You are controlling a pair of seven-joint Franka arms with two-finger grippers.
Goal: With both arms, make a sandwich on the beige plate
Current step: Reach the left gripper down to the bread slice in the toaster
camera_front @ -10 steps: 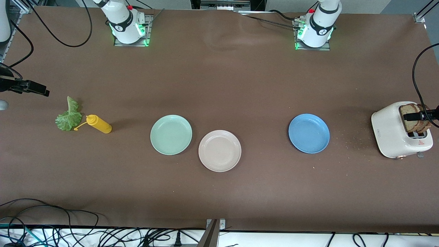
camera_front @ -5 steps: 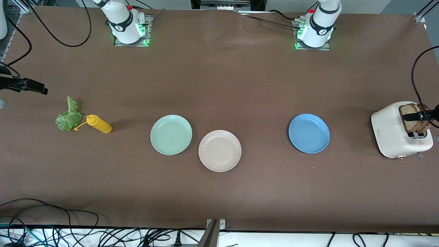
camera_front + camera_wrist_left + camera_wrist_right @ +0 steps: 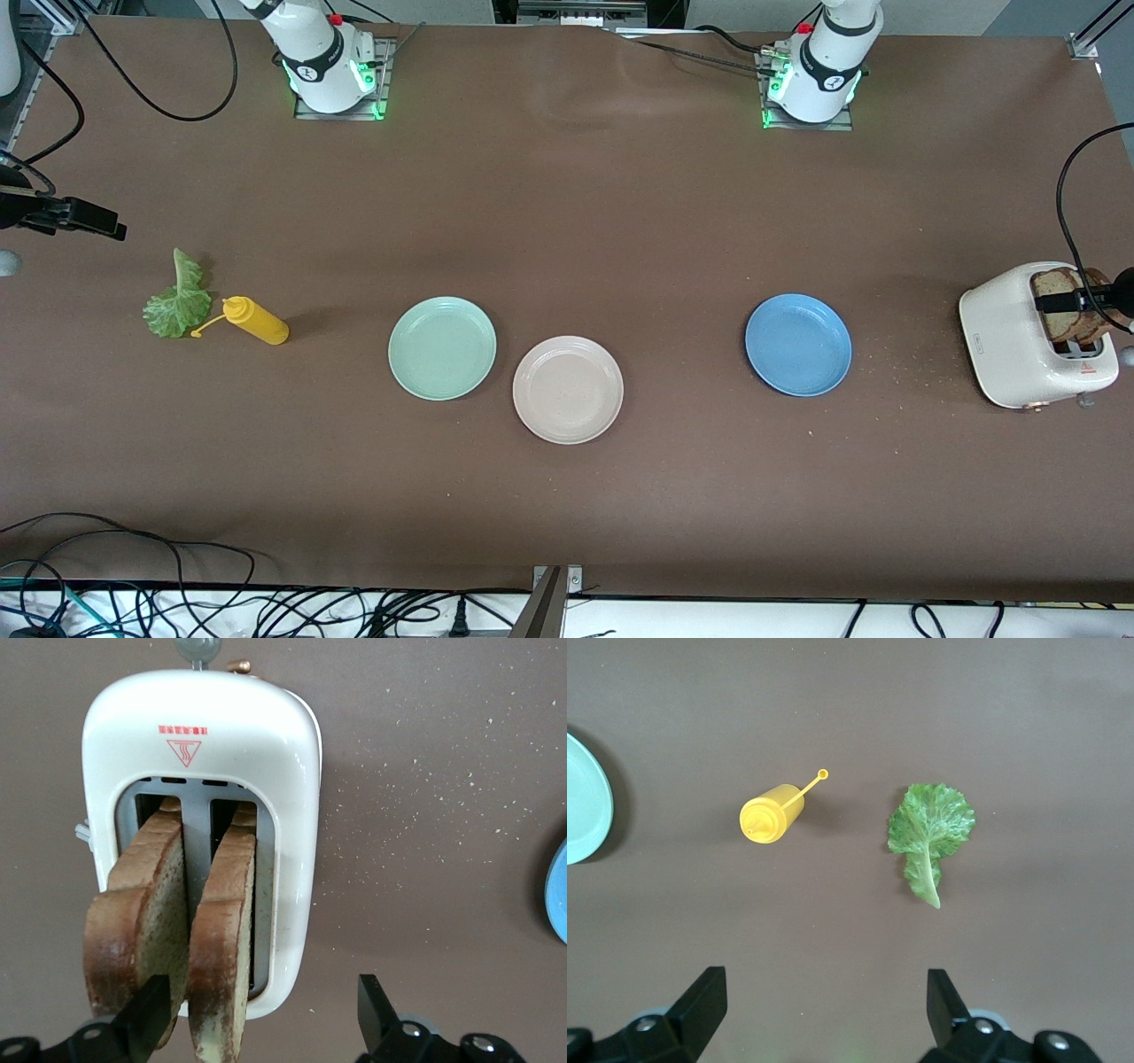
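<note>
Front view, three plates (image 3: 568,390), one toaster (image 3: 1019,341), two brown bread slices (image 3: 142,921) upright in its slots, left gripper (image 3: 261,1019) wide over them, right gripper (image 3: 824,1014) wide over one ruffled lettuce (image 3: 930,828), one bottle (image 3: 769,813)

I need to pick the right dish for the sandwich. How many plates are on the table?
3. The mint-green plate lies toward the right arm's end, the beige plate beside it and nearer the front camera, the blue plate toward the left arm's end.

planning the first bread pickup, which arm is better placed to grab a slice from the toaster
Left. The left gripper hangs open over the toaster, one finger beside the two bread slices standing in its slots. The right gripper is open over the lettuce leaf and yellow bottle, at the right arm's end of the table.
</note>
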